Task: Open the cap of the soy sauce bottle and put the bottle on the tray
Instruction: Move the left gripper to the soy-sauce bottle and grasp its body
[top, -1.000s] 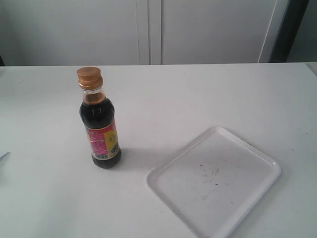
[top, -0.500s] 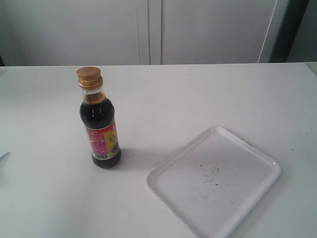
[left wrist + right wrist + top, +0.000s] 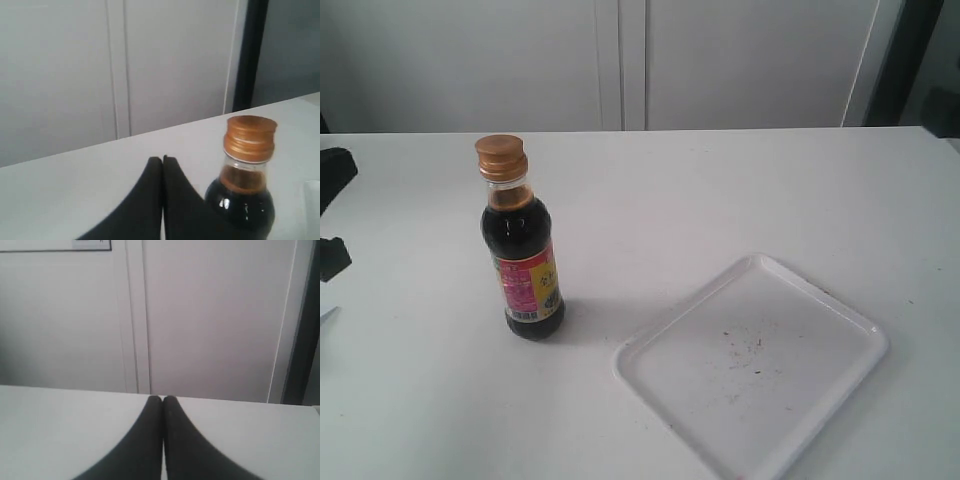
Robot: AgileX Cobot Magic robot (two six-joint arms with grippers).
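Note:
The soy sauce bottle stands upright on the white table, left of centre, with its copper-gold cap closed. The white tray lies flat to its right, with only dark specks on it. A black part of my left arm shows at the table's left edge, well apart from the bottle. In the left wrist view my left gripper is shut with nothing in it, and the bottle with its cap stands just beyond it. My right gripper is shut and empty over bare table.
White cabinet doors stand behind the table's far edge. A dark vertical post rises at the back right. The tray's near corner runs past the exterior view's bottom edge.
A black part of my left arm has come into the exterior view at the left edge. The bottle and the tray have not moved.

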